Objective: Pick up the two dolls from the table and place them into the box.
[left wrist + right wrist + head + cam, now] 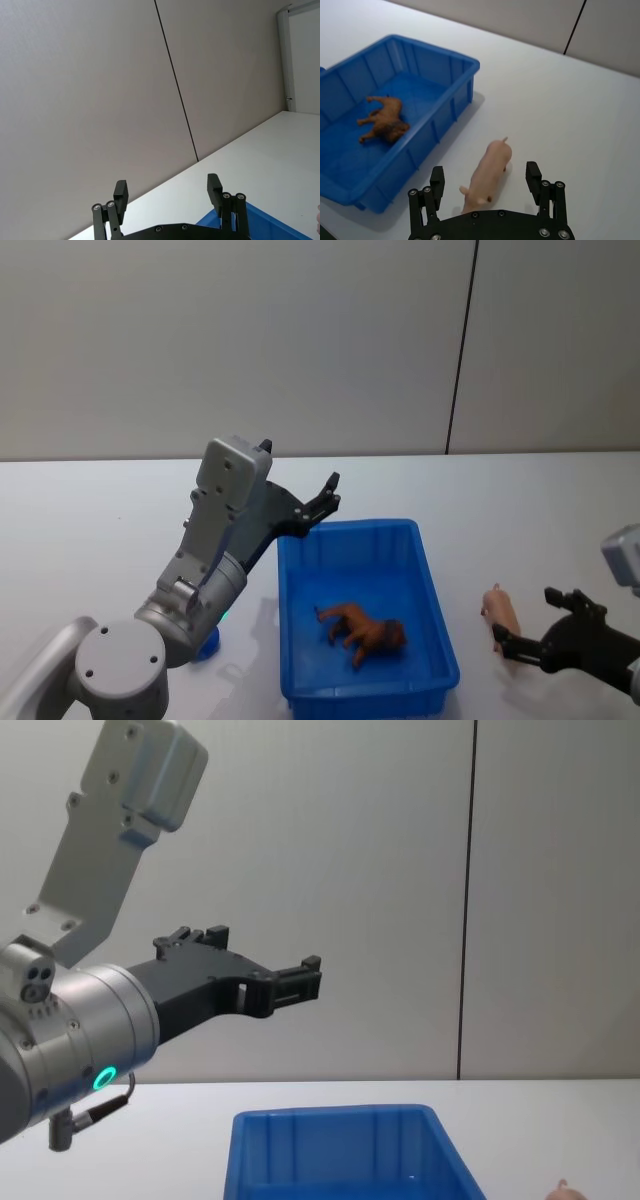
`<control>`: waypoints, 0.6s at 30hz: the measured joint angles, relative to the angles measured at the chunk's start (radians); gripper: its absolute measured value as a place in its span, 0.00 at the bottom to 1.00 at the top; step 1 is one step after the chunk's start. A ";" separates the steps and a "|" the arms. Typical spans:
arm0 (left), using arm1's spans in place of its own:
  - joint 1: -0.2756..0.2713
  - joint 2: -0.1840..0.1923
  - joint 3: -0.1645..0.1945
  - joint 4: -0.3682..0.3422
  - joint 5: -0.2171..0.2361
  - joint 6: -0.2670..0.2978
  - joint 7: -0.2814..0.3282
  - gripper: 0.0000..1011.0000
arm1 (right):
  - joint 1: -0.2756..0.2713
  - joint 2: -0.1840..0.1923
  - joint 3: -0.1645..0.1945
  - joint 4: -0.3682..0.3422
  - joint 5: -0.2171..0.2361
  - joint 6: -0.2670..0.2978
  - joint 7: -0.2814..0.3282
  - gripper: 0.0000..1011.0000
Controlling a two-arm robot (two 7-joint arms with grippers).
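Observation:
A brown animal doll (365,632) lies on its side on the floor of the blue box (432,570); the right wrist view shows this doll (382,120) inside the box (445,60) too. A pink pig doll (500,612) lies on the white table (560,520) just right of the box. My right gripper (523,618) is low at the pig, open, with one finger on either side of the pig (487,172), neither pressing it. My left gripper (325,502) hangs open and holding nothing, high above the box's far left corner, also seen in the chest view (300,980).
The left arm's grey links (215,540) rise beside the box's left wall. A plain wall (300,340) with a dark vertical seam stands behind the table. Open tabletop lies to the right of and beyond the pig.

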 joint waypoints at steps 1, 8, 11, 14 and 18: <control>0.000 0.000 0.000 0.000 0.000 0.000 0.000 0.99 | 0.000 0.000 0.000 0.003 0.000 0.005 0.000 0.99; 0.000 0.000 0.000 0.000 0.000 0.000 0.000 0.99 | 0.003 -0.003 -0.007 0.032 -0.004 0.040 0.008 0.99; 0.000 0.000 0.000 0.000 0.000 0.000 0.000 0.99 | 0.007 -0.007 -0.012 0.047 -0.007 0.049 0.012 0.99; 0.000 0.000 0.000 0.000 0.000 0.000 0.000 0.99 | 0.012 -0.011 -0.015 0.059 -0.010 0.053 0.014 0.93; 0.000 0.000 0.000 0.000 0.000 0.000 0.000 0.99 | 0.017 -0.016 -0.019 0.071 -0.011 0.054 0.015 0.84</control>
